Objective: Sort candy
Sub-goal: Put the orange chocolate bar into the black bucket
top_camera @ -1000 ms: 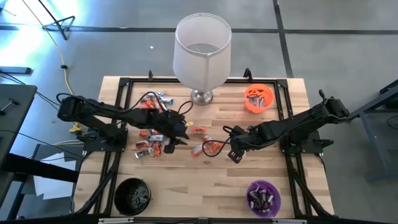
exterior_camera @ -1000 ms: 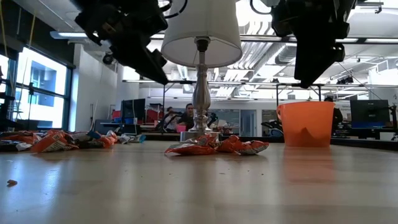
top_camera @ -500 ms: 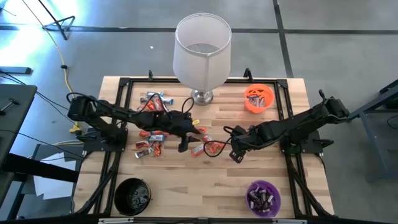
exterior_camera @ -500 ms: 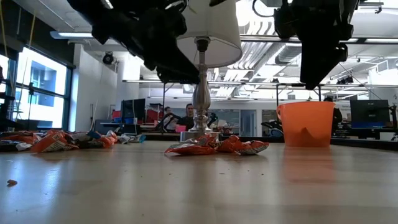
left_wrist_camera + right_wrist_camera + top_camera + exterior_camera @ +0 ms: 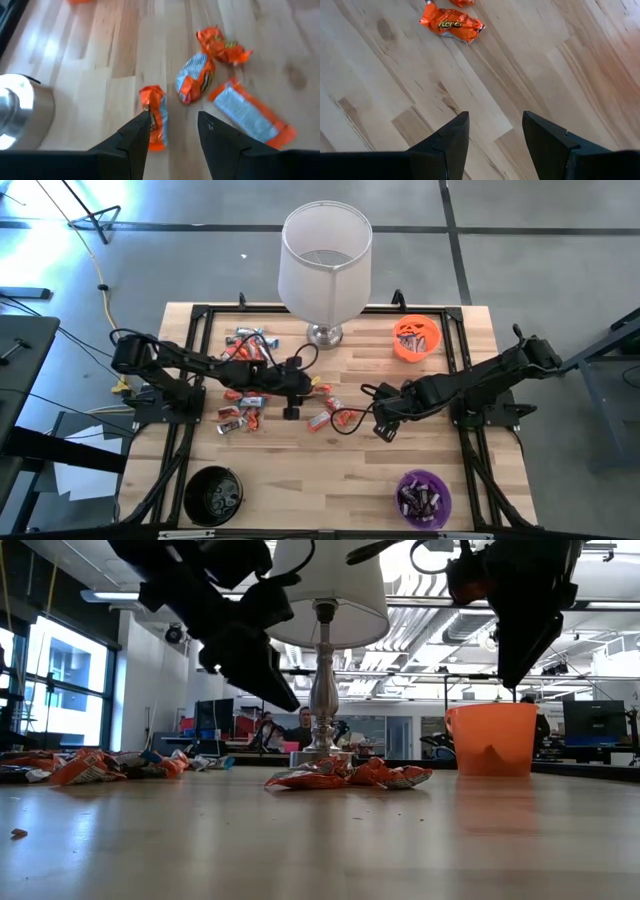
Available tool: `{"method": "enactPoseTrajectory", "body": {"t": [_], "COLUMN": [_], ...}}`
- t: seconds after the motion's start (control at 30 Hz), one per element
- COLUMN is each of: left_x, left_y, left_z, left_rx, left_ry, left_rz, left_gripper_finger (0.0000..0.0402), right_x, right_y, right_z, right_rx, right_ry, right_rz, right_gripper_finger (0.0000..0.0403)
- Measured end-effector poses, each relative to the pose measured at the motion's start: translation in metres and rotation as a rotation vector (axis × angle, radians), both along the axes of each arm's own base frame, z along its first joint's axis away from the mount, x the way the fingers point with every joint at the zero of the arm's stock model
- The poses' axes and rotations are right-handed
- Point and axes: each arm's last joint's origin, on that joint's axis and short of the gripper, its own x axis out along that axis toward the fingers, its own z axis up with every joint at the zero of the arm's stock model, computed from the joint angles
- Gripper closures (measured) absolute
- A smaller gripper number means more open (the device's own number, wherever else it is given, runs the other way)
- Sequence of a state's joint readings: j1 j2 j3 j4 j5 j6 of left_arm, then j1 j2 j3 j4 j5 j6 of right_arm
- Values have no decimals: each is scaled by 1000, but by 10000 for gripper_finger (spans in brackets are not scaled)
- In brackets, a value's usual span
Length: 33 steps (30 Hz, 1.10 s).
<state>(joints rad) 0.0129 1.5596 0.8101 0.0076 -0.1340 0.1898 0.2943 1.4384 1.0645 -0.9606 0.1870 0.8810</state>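
Observation:
Orange-wrapped candy (image 5: 335, 417) lies in a small group mid-table, shown close in the left wrist view as several pieces (image 5: 195, 81). More candy (image 5: 243, 380) is spread at the left, some orange, some silvery. My left gripper (image 5: 172, 127) hangs open above the far-left end of the middle group; one orange piece (image 5: 156, 116) lies on the wood below its fingertips. My right gripper (image 5: 495, 131) is open over bare wood to the right of the group, with one orange candy (image 5: 451, 22) ahead of it. In the low view both grippers are clear of the table.
A lamp with a white shade (image 5: 325, 260) and a chrome foot (image 5: 323, 335) stands at the far middle. The orange bowl (image 5: 415, 338) sits far right, the purple bowl (image 5: 424, 498) with candy near right, the black bowl (image 5: 213, 495) near left. Black frame rails (image 5: 190, 430) run along both sides.
My left gripper has shifted a little and sunk closer to the table while tipping its fingers. The candy has not moved.

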Motion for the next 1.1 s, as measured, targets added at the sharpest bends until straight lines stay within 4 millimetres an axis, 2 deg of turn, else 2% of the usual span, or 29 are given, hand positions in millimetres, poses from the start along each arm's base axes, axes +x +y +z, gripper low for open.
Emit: {"method": "enactPoseTrajectory", "body": {"t": [0.13, 0.27, 0.6, 0.8, 0.9, 1.1], "left_x": [0, 3, 23, 50, 60, 66], "left_y": [2, 9, 30, 42, 47, 47], "left_z": [-2, -9, -48, -51, -57, -69], "left_rx": [155, 251, 268, 270, 252, 204], "left_ry": [39, 67, 83, 69, 119, 229], "left_rz": [-110, -137, -100, -70, -58, -34], "left_gripper_finger": [250, 250, 249, 249, 249, 249], "right_x": [0, 0, 0, 0, 0, 0], "right_y": [0, 0, 0, 0, 0, 0], "right_z": [0, 0, 0, 0, 0, 0], "right_rx": [10, 23, 24, 23, 23, 22], "right_ry": [-4, -9, -11, -10, -10, -10], "right_rz": [-36, -80, -83, -79, -79, -77], "right_gripper_finger": [222, 222, 222, 222, 222, 222]}}
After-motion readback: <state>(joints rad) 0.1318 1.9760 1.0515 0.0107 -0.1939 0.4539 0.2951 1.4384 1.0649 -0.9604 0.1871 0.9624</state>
